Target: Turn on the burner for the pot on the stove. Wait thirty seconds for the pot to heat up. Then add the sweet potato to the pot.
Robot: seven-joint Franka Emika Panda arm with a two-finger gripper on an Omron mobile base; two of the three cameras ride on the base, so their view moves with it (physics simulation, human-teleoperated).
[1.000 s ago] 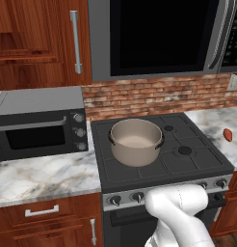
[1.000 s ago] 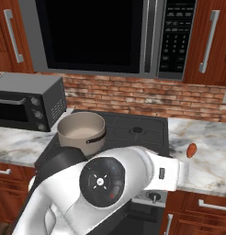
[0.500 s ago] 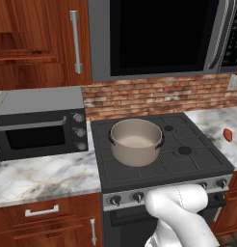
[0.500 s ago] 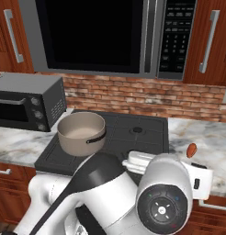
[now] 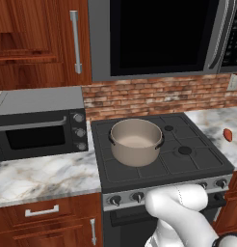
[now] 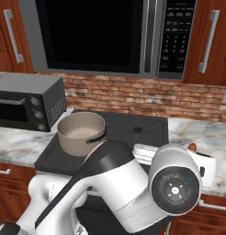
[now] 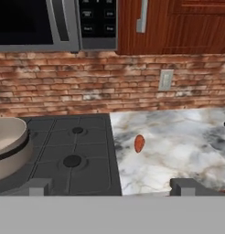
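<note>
Wide open and holding nothing, the robot's two-finger hand [image 7: 111, 186] shows its dark tips low in the hand view. Between and beyond them, toward 12 o'clock, the small reddish-orange oblong sweet potato [image 7: 139, 143] lies on the white marbled desk [image 7: 178, 137], just beside the black gas stove [image 7: 82, 155]. At 9 o'clock the wide round grey-beige metal pot [image 7: 7, 146] stands on the dark-grated burner [image 5: 135, 166] at the stove's left.

Light: even, flat and bright throughout.
Shadows: faint, seen inside the pot [image 5: 136, 141].
Glare: none.
Sharpness: slightly soft, rendered look.
</note>
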